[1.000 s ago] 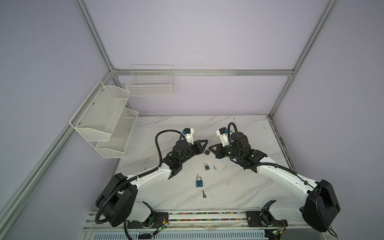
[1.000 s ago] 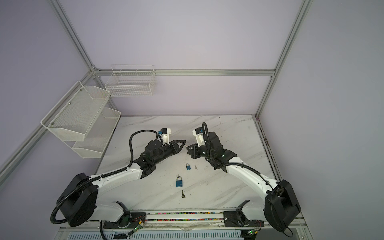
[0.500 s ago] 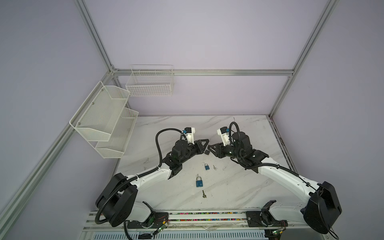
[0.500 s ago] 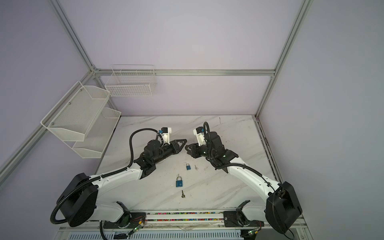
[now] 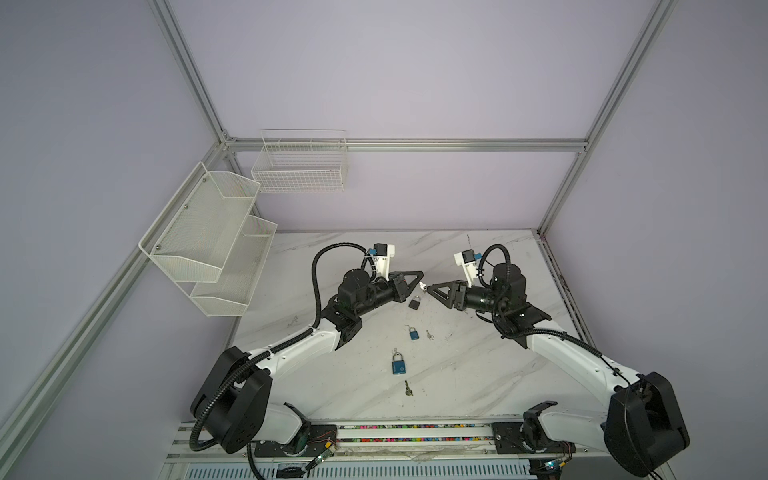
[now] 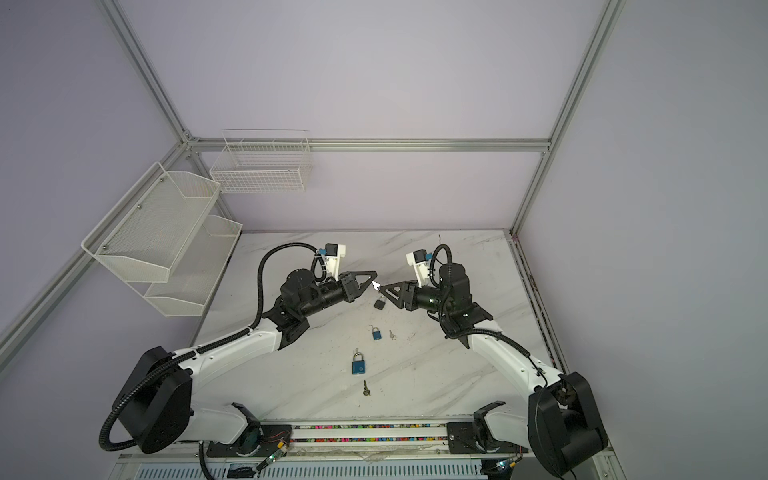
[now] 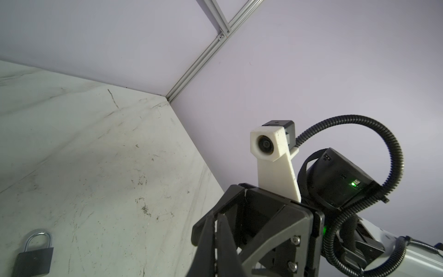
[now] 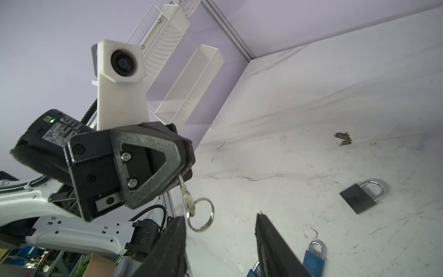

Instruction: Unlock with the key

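White arms (image 5: pixel 299 349), blk joints (image 5: pixel 232 399) & pincers (image 5: pixel 419 280), ribbed blk cables (image 5: pixel 315 270).

padlock (image 5: pixel 413 333) on table (image 5: pixel 478 365), key (image 5: pixel 429 334) just beside

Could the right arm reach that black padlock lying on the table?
Probably yes. The black padlock lies on the bare table just below the right arm, whose jaws stand open and empty. Nothing lies between; only the left arm, pinching the key, hovers close.

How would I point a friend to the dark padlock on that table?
On the white marble table, look right by where the left arm and right arm nearly meet. The black padlock lies there; the smaller padlock and larger padlock nearer the front rail are blue.
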Robot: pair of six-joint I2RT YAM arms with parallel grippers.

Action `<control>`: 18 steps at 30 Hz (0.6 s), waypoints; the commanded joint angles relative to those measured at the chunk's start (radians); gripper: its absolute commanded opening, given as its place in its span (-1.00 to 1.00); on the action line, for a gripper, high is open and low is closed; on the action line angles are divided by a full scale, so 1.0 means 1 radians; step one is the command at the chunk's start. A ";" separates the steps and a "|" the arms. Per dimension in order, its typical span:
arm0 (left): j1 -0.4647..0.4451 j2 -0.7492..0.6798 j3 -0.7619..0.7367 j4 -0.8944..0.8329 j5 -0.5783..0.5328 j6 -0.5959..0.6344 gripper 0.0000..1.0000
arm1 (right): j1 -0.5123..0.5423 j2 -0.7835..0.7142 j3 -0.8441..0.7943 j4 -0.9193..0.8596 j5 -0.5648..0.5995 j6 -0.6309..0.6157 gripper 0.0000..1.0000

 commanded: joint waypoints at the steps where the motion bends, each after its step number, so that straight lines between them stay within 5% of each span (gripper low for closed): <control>1: 0.006 0.000 0.112 0.050 0.093 0.043 -1.00 | 0.002 -0.021 -0.025 0.188 -0.106 0.082 -0.01; 18: 0.005 0.000 0.137 0.070 0.170 0.093 -1.00 | 0.001 0.018 0.005 0.243 -0.106 0.105 -0.28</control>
